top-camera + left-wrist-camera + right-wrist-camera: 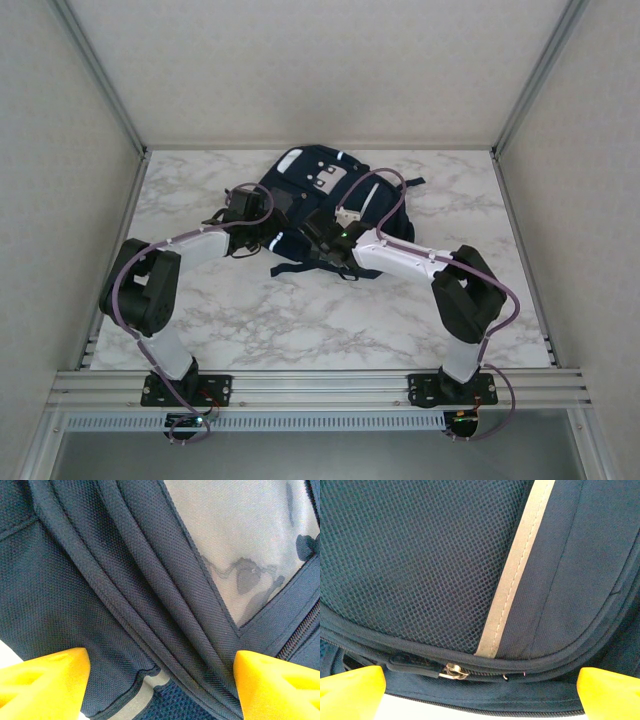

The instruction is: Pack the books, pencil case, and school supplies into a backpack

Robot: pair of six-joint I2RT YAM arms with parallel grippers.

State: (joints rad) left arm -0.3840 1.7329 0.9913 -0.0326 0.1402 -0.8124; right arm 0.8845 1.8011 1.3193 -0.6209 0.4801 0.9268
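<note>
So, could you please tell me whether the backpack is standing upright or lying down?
Lying down: the backpack rests flat on the table, its front with the grey patch facing up.

Backpack [335,185] on table [300,320], rear centre (left tool [248,207] left, right tool [326,233] front).

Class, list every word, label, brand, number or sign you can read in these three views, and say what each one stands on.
No text can be read.
The grey patch on the backpack is too small to show any lettering.
The zipper pull may carry an embossed mark, but it is too blurred to read.
</note>
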